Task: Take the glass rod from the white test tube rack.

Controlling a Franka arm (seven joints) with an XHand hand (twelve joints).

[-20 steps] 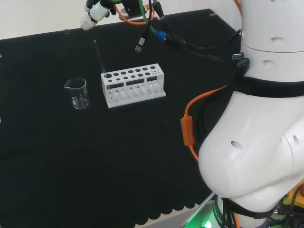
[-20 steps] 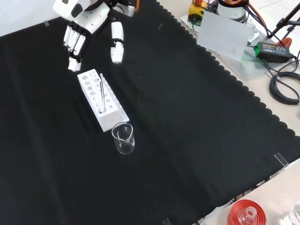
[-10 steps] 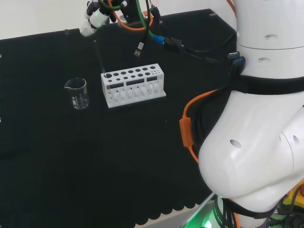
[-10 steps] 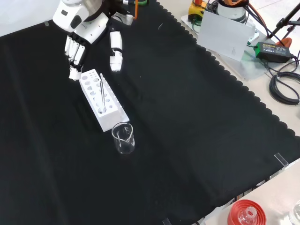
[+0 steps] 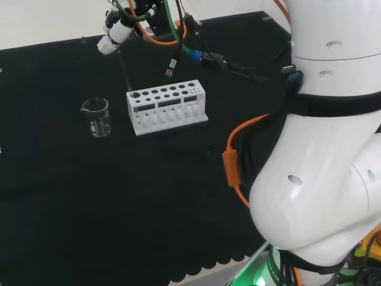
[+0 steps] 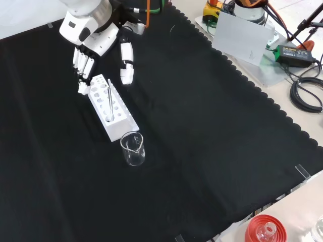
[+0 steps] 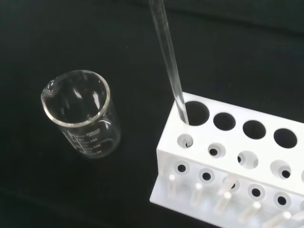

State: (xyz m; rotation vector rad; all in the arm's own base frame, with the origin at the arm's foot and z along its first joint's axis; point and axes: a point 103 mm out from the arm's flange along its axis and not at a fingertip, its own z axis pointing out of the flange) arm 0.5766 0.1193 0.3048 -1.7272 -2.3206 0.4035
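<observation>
The white test tube rack (image 5: 168,108) (image 6: 109,107) (image 7: 237,166) stands on the black cloth. A thin glass rod (image 5: 126,74) (image 6: 109,101) (image 7: 170,57) leans out of the end hole nearest the beaker. The hand (image 6: 88,38) hovers over the rack's far end in the front view, fingers (image 6: 82,65) straight and pointing down, thumb (image 6: 126,63) spread to the right. They flank the rod's upper end without touching it. In the head view a fingertip of the hand (image 5: 111,40) shows just above the rod's tip. The hand is open and holds nothing.
An empty glass beaker (image 5: 97,117) (image 6: 132,148) (image 7: 83,114) stands just beyond the rack's rod end. Cables (image 5: 178,42) hang from the wrist above the rack. A red ribbed stand (image 6: 265,229) sits off the cloth at the front view's lower right.
The hand has come down and towards the rod's end of the rack; its fingers and thumb now reach beside the rod's top. Rack, rod and beaker have not moved.
</observation>
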